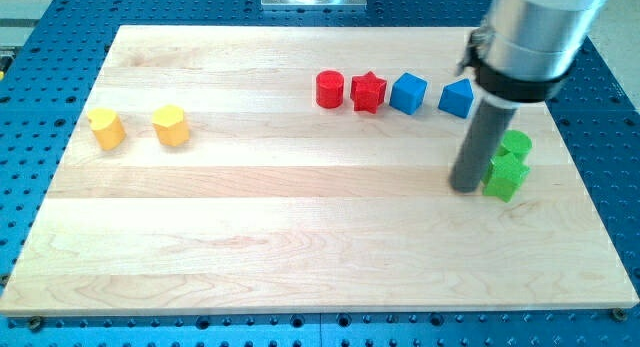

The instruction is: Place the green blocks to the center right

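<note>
Two green blocks sit at the view's right, touching each other: a round green block point(517, 144) above and a star-like green block point(506, 176) below it. My tip point(466, 186) rests on the board just left of the lower green block, close to it or touching it. The dark rod rises from the tip to the arm's grey body at the view's top right and hides part of the upper green block's left side.
A row near the top holds a red cylinder point(329, 89), a red star point(368, 92), a blue cube point(408, 93) and a blue block point(456, 99). Two yellow blocks point(106, 128) point(171, 125) sit at the left. The wooden board point(300, 237) lies on a blue perforated base.
</note>
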You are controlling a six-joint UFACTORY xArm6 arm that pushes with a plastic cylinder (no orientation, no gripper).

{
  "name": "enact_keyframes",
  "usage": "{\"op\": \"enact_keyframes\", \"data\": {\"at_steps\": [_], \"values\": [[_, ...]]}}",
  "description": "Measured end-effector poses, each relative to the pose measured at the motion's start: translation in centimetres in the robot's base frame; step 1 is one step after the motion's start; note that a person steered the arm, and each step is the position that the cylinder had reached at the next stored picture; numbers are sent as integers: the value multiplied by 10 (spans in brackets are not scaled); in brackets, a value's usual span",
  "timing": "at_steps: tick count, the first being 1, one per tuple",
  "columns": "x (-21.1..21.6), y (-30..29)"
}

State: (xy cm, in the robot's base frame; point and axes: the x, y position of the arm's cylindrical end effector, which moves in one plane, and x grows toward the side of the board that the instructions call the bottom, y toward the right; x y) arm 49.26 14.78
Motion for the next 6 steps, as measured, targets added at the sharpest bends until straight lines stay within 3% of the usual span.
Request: {"op": "enact_keyframes", "data": {"at_steps": [1, 2, 4, 5, 6], "values": [[31, -1], [32, 28], [4, 104], [3, 113], [18, 16]]}}
